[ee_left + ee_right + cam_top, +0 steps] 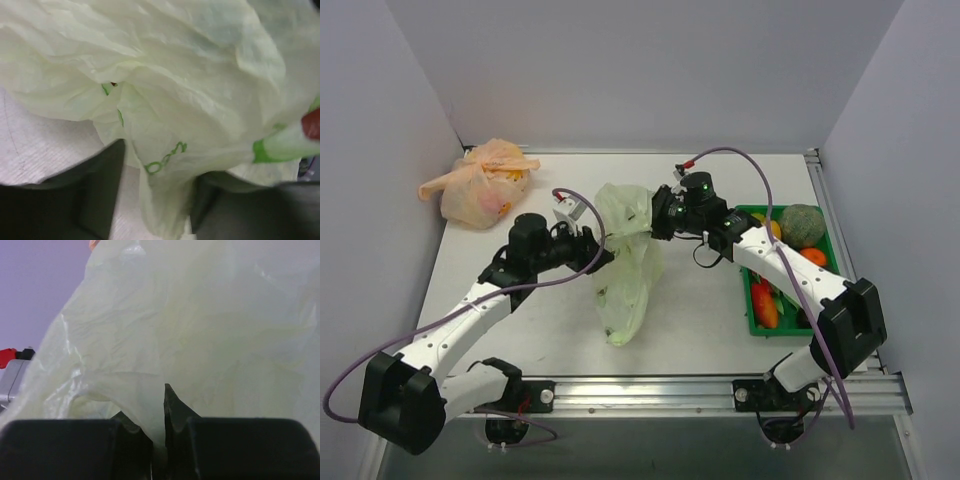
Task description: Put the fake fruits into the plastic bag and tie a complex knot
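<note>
The plastic bag [625,270] lies in the middle of the table [550,330], with its lower part flat on the surface and its upper part lifted. It looks thin and slack, and I see no fruit shape inside it. To the right of the bag, the fake fruits [765,310] are all in a green tray [745,300], among them a big dark green one [802,225]. So I judge the task is only at its beginning: the mouth must be opened, every fruit is to be put in, and the knot is not started.

My right end effector [660,215] is at the top of the bag, closed tight on a fold of the film [150,390], and holds it up. My left end effector [157,195] is on the left side of the bag. Its fingers [100,190] stand apart with loose film between them, not pinched yet.

Far to the left of the bag sits a peach-orange bag [480,185].
</note>
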Robot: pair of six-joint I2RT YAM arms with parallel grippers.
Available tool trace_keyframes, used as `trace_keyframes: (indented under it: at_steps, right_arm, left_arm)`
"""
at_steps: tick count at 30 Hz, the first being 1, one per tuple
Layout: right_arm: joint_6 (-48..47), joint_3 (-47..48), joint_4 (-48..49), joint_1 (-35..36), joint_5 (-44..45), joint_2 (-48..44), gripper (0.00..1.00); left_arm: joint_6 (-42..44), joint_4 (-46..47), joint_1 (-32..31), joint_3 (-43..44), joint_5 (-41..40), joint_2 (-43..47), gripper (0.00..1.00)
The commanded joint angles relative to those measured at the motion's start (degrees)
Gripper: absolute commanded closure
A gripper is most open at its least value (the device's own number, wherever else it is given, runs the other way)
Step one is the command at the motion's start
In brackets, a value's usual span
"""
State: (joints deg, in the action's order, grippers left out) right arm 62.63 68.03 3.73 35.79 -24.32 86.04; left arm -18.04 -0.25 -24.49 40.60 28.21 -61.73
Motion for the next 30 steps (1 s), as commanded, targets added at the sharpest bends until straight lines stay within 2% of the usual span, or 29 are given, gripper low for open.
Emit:
trace_keyframes:
  at_steps: [1,3,7,12,15,16,18,19,22,26,29,30]
  right_arm:
    - [-3.38,-0.09,2.95,-2.82,-5.64,0.53,1.0]
    - [-11.1,0.08,-0.37,-5.55,-7.06,0.62,1.0]
    - [-25.16,-0.96,-11.87,-9.33,-7.24,1.23,1.0]
    - [-35.1,-3.77,-14.89,-11.62,-8.03,2.73,1.0]
    - [-36.17,-3.87,-14.98,-11.36,-10.48,2.03,1.0]
    - [-36.52,-3.61,-14.98,-11.18,-11.79,1.68,0.79]
    - [-38.37,-2.99,-15.06,-10.66,-13.74,-0.33,0.53]
    - [-40.2,-2.29,-15.59,-10.31,-13.74,-0.96,0.37]
    - [-43.46,-1.15,-18.31,-10.13,-11.55,-3.85,0.25]
    - [-51.71,-1.49,-19.81,-9.78,-10.31,-8.42,0.22]
    - [-60.15,-1.76,-19.72,-8.2,-10.4,-12.29,0.17]
    - [-65.65,-1.67,-19.72,-6.37,-10.49,-13.95,0.16]
  left_arm:
    - [0.9,1.25,0.49,7.2,-3.42,-0.76,0.62]
    - [1.52,-3.32,1.55,9.75,-3.33,1.52,1.0]
    - [0.73,-17.1,6.72,18.78,-3.51,6.09,1.0]
    - [-0.06,-31.53,10.69,25.49,-4.48,5.31,1.0]
    - [-1.03,-34.46,11.22,26.72,-2.46,2.33,1.0]
    - [-1.29,-35.25,11.22,26.72,-0.28,1.62,1.0]
    - [-2.52,-35.26,10.96,25.67,2.02,-0.48,1.0]
    - [-2.78,-35.26,11.04,25.41,3.51,-1.71,1.0]
    - [-2.27,-35.26,10.78,24.35,5.1,-3.3,1.0]
    - [-0.07,-35.26,10.52,23.74,5.98,-4.62,1.0]
    - [0.72,-35.34,10.25,23.21,7.38,-4.88,1.0]
    - [1.08,-35.34,10.25,23.04,9.3,-4.89,1.0]
